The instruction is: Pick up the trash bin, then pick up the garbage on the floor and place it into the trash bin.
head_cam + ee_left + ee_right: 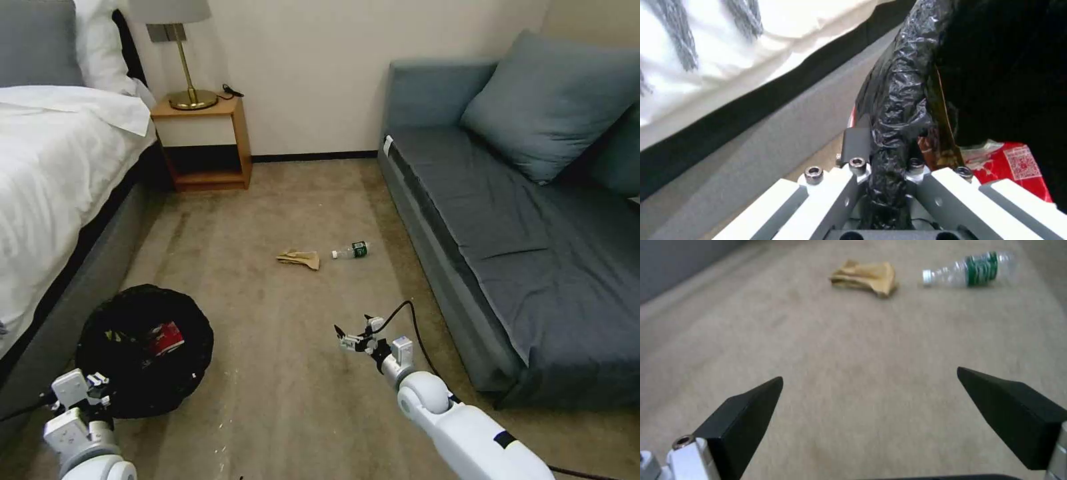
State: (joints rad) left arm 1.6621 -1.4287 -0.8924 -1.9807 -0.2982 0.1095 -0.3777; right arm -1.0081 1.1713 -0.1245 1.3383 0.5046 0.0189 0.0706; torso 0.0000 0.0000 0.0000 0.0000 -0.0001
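beside the bed (60, 173), the left gripper (889, 173) pinches the trash bin (143, 347) rim, a red wrapper (165, 338) inside, seemingly lifted. right gripper (353, 335) spread above carpet, paper (300, 259) and bottle (351, 251) ahead.

Trash bin (143, 350) near left by bed, black-lined, red-white wrapper (164, 338) inside. Tan paper (299, 259) and clear green-label bottle (351, 251) side by side on carpet, farther centre.

trash bin (143, 350) lower left beside bed (47, 173) | paper (300, 259) mid-frame, bottle (351, 251) just right | sofa (527, 227) right
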